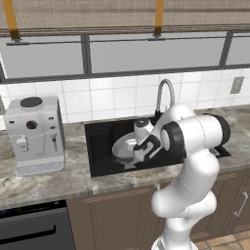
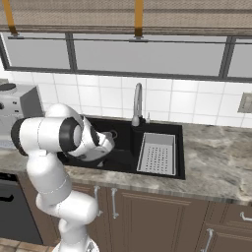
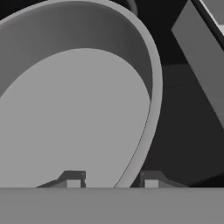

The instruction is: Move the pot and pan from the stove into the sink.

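Silver-grey round metal pot (image 3: 74,109) sits tilted inside the black recessed sink (image 1: 97,146); your gripper (image 3: 112,179) is open wide around its rim wall. It is already let go here; back the open gripper away from it.

The gripper (image 3: 112,179) straddles the pot (image 3: 74,109) rim over the sink (image 3: 179,144).

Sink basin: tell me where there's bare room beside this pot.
The sink is bare at its black floor between the pot and the strainer tray, below the tap. The tray fills the right end; the gripper straddles the pot's rim on the left.
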